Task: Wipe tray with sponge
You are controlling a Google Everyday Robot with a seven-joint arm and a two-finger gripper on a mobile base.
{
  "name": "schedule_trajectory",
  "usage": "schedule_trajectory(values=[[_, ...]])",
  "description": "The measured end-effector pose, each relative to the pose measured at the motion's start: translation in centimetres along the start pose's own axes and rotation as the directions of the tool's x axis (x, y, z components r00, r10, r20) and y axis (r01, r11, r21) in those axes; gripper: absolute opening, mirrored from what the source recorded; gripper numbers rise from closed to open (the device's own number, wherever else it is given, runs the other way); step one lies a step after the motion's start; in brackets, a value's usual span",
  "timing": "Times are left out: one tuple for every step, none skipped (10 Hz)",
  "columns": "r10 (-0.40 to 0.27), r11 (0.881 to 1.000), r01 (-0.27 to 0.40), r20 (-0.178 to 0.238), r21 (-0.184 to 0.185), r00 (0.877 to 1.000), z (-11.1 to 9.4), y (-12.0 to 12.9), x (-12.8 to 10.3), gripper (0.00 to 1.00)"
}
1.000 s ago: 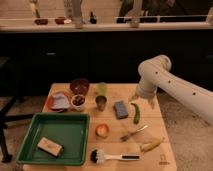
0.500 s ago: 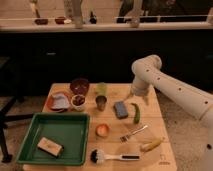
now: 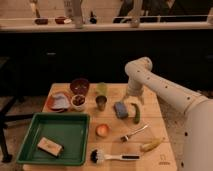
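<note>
Camera view: our gripper (image 3: 134, 98) hangs just beside the sponge (image 3: 120, 109), presumably to grasp it for the tray (image 3: 67, 134); it is open

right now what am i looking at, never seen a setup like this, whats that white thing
The white thing is a robot arm reaching in from the picture's right; its hand hangs over the back of the wooden table, just behind the blue-grey sponge. The one picture looks down at the table from its front. On the left lies a green tray with a tan block in it. Bowls, a fork and a brush lie around. The sponge rests on the table, not in the hand.
</note>
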Motion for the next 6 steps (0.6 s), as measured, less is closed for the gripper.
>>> schedule_trajectory(values=[[-0.005, 1.0, 0.005, 0.004, -0.004, 1.0, 0.4, -0.1, 0.2, 0.8], [-0.012, 1.0, 0.012, 0.016, -0.006, 1.0, 1.1, -0.3, 0.5, 0.8], [-0.017, 1.0, 0.018, 0.023, -0.005, 1.0, 1.4, -0.5, 0.5, 0.8], [-0.028, 1.0, 0.029, 0.033, 0.0, 0.999, 1.8, -0.9, 0.6, 0.8], [-0.039, 0.999, 0.038, 0.044, 0.007, 0.998, 2.3, -1.3, 0.6, 0.8], [-0.045, 0.999, 0.045, 0.053, 0.014, 0.998, 2.7, -1.6, 0.6, 0.8]])
